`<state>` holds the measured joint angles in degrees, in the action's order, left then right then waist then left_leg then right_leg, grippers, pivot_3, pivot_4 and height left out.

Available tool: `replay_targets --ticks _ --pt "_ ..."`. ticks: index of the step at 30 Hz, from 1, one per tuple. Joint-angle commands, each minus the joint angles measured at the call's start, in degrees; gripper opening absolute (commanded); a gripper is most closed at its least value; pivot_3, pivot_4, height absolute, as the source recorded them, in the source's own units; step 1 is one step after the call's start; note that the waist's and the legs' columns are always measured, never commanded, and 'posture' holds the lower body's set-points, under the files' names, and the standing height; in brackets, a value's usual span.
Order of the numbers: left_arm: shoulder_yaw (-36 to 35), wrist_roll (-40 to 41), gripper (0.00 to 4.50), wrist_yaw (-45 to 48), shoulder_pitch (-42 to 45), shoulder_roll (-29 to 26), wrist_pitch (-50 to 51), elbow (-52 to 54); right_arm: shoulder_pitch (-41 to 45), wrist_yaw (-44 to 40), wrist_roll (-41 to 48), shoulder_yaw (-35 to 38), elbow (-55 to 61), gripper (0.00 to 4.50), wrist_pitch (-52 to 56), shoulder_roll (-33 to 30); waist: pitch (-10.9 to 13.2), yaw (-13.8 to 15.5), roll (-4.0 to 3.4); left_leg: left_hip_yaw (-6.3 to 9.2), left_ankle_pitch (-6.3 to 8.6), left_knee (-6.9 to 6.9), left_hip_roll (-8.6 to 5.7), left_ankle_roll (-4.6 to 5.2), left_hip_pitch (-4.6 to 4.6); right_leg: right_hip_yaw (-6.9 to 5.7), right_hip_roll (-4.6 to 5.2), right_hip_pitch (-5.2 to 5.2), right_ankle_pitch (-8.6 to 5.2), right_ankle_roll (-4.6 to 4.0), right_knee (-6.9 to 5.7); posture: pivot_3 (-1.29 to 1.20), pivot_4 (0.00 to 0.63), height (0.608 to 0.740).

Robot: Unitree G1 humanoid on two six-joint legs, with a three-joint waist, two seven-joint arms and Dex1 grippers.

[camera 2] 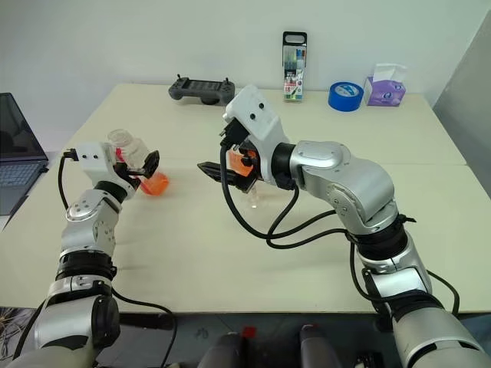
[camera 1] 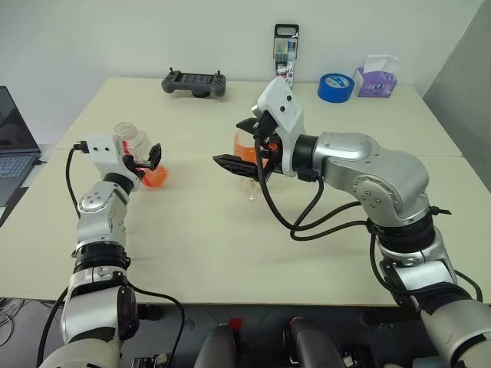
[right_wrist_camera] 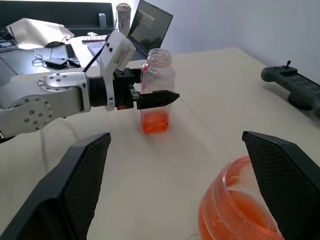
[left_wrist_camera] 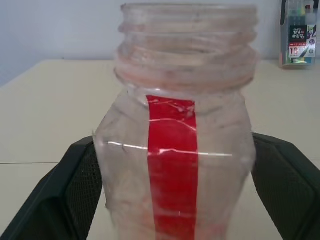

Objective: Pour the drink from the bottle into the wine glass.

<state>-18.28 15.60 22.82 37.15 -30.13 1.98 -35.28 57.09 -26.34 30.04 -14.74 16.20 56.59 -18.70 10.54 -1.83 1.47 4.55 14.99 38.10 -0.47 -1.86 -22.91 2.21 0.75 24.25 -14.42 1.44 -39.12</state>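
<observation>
On the pale cream worktop point(camera 1: 192, 253), which abuts a white wall, the bottle point(right_wrist_camera: 158, 90) stands upright on the robot's left side, uncapped, with a little of the drink point(right_wrist_camera: 155, 121) left in its base. Left tool point(right_wrist_camera: 150, 95): fingers spread to either side of the bottle's body; whether they touch it cannot be told. The left wrist view shows the threaded open neck and a red label strip between the two black fingers point(left_wrist_camera: 55, 200).

Right tool point(camera 1: 245, 146): released, jaws wide, holding nothing, hovering near the worktop's middle, level with the wine glass's bowl. The glass stands on the worktop by the tool; its bowl holds orange-red liquid, and the bowl is partly hidden by the gripper in the head views.

Along the far edge by the wall: a dark handheld controller point(camera 1: 193, 83), an upright pack of markers point(camera 1: 286, 50), a roll of blue tape point(camera 1: 336, 87), and a purple tissue box point(camera 1: 375, 80). An open laptop point(camera 1: 15, 146) sits on a separate surface at the robot's left.
</observation>
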Motion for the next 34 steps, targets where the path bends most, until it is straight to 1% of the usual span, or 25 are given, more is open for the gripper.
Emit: replay_targets --ticks 1,3,7,11,14,16,19,21,23,26,28,30,34 --pt "-1.8 1.6 4.47 -1.7 -3.0 -1.6 4.3 12.2 1.2 -0.9 -0.6 2.3 2.6 4.5 -0.6 -0.9 0.0 0.0 0.0 0.0 0.0 0.0 0.0 0.0 0.0 0.0 0.02 0.0 0.0 0.0 0.0 0.0 0.15 0.74" --pt "-2.2 1.8 4.47 -3.0 -5.2 -1.7 6.9 18.0 1.4 -1.1 -0.7 2.7 2.5 4.5 -0.7 -1.3 0.0 0.0 0.0 -0.01 0.0 -0.01 0.0 0.0 0.0 0.01 0.04 0.0 0.0 0.0 0.01 0.0 0.15 0.74" --pt "-3.7 4.7 4.47 -5.9 -8.3 -1.5 15.0 32.0 1.8 -2.6 -1.1 3.3 2.4 4.5 -1.0 -2.6 0.0 0.0 0.0 0.01 0.0 -0.02 0.0 0.0 0.0 0.01 0.06 -0.01 0.0 0.0 0.02 0.0 0.15 0.74" --pt "-4.6 5.6 4.47 -7.3 -8.9 -2.4 20.0 39.8 1.9 -4.5 -0.9 4.5 1.8 4.5 -1.3 -3.9 0.0 0.1 0.0 0.01 0.0 -0.02 -0.02 -0.01 0.01 -0.01 0.08 -0.05 0.0 0.0 0.05 0.0 0.15 0.74" --pt "-5.4 7.3 4.47 -6.8 -7.6 -4.1 23.1 42.5 1.0 -6.0 -0.7 5.4 2.3 4.5 -1.0 -5.5 0.0 0.0 0.0 -0.04 0.0 -0.06 -0.01 0.0 0.07 0.0 0.06 -0.06 0.0 0.0 0.04 0.0 0.15 0.74" --pt "-4.3 11.9 4.47 -2.2 -5.9 -5.8 27.1 44.7 -1.2 -8.3 1.8 8.7 5.1 4.5 0.3 -8.8 0.0 0.2 0.01 -0.03 0.0 -0.07 0.0 0.0 0.07 -0.02 0.04 -0.05 0.0 0.0 0.05 0.0 0.15 0.74" --pt "-3.1 18.0 4.47 3.8 -5.7 -7.9 32.9 47.3 -3.9 -10.5 6.5 14.1 8.4 4.5 3.0 -12.8 0.0 0.4 0.01 0.02 0.0 -0.05 -0.04 -0.01 -0.01 -0.07 0.06 -0.11 -0.01 0.01 0.16 0.0 0.15 0.74" --pt "-1.8 22.3 4.47 10.4 -8.0 -11.8 38.4 49.2 -8.3 -13.0 11.5 20.8 11.7 4.5 4.6 -16.9 0.0 0.3 0.02 -0.04 0.01 -0.05 -0.09 0.0 -0.01 -0.01 0.1 -0.14 -0.01 0.01 0.21 0.0 0.15 0.74" --pt "-1.3 24.1 4.47 13.3 -9.2 -14.0 40.8 50.0 -10.6 -13.5 14.4 23.8 13.3 4.5 5.2 -19.0 0.0 0.1 0.01 -0.15 0.01 -0.07 -0.1 0.01 0.04 0.08 0.1 -0.16 -0.01 0.02 0.21 0.0 0.15 0.74" --pt "-1.3 25.8 4.47 19.3 -11.8 -18.3 42.9 49.5 -22.6 -17.8 18.6 30.9 17.3 4.5 5.8 -25.1 0.0 0.1 0.03 -0.18 0.02 -0.1 -0.03 0.02 0.12 0.05 -0.02 -0.19 -0.03 0.02 0.17 0.0 0.15 0.74" --pt "-1.0 25.7 4.47 20.6 -11.8 -19.1 42.5 48.6 -26.8 -18.2 18.8 32.4 17.4 4.5 4.3 -27.0 0.0 0.0 -0.04 -0.21 0.02 -0.15 0.07 0.03 0.13 0.01 -0.18 -0.2 -0.04 0.01 0.17 0.0 0.15 0.74" --pt "-0.4 25.8 4.47 22.3 -12.0 -19.2 42.0 48.4 -29.1 -18.2 17.2 32.2 16.4 4.5 2.2 -28.4 0.1 -0.1 -0.07 -0.32 0.02 -0.14 0.14 0.04 0.18 0.1 -0.26 -0.18 -0.04 0.01 0.13 0.0 0.15 0.74" --pt "-1.2 26.2 4.47 22.1 -10.4 -17.7 41.7 47.8 -29.4 -17.6 17.3 32.2 14.4 4.5 0.0 -29.0 0.1 -0.1 -0.07 -0.4 0.02 -0.14 0.21 0.03 0.23 0.14 -0.54 -0.2 -0.05 0.01 0.14 0.0 0.15 0.74"
